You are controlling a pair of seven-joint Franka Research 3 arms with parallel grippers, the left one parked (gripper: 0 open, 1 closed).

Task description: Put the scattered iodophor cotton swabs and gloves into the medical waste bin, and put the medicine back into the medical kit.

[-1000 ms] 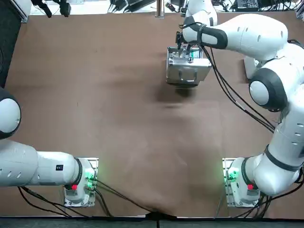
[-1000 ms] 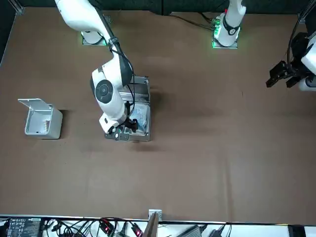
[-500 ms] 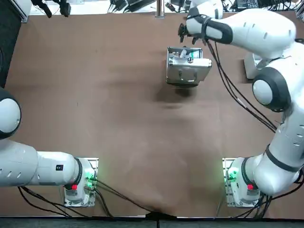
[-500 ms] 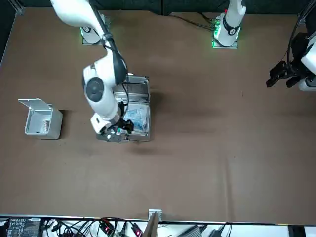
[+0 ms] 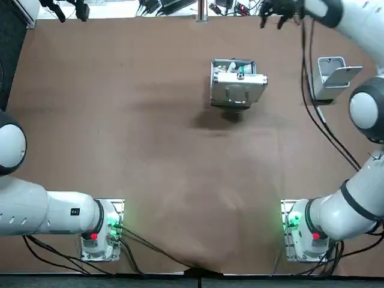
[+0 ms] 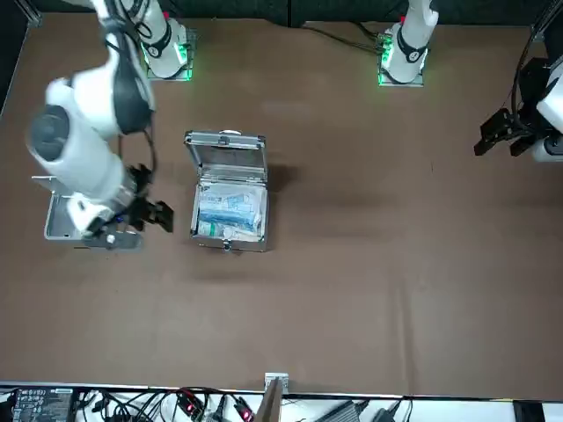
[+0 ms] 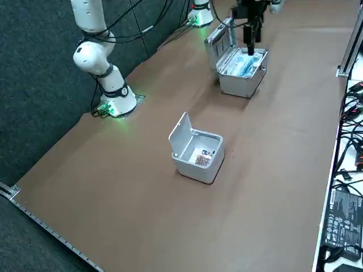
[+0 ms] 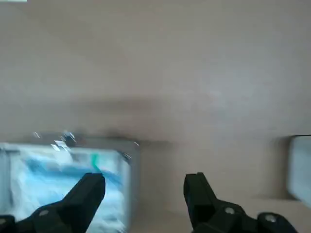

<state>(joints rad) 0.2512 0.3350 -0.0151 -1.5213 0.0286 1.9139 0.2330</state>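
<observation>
The silver medical kit (image 5: 237,89) stands open at the far middle of the table, its lid (image 6: 225,160) upright. Blue and white medicine packets (image 6: 230,209) lie inside it. The white medical waste bin (image 7: 197,152) stands to the robot's right of the kit with its lid up and small items inside; the arm partly hides the bin (image 6: 62,224) in the front view. My right gripper (image 8: 146,189) hangs open and empty in the air between kit and bin. The same gripper (image 5: 280,12) shows near the far table edge, and again over the kit (image 7: 249,35).
The right arm's forearm and cables (image 5: 312,90) stretch over the table's right side. Monitors, cables and gear (image 7: 346,215) lie beyond the far table edge. The brown tabletop (image 5: 150,150) spreads in front of the kit.
My right gripper has left the open kit, risen and swung toward the robot's right, toward the waste bin. The kit's contents now show uncovered.
</observation>
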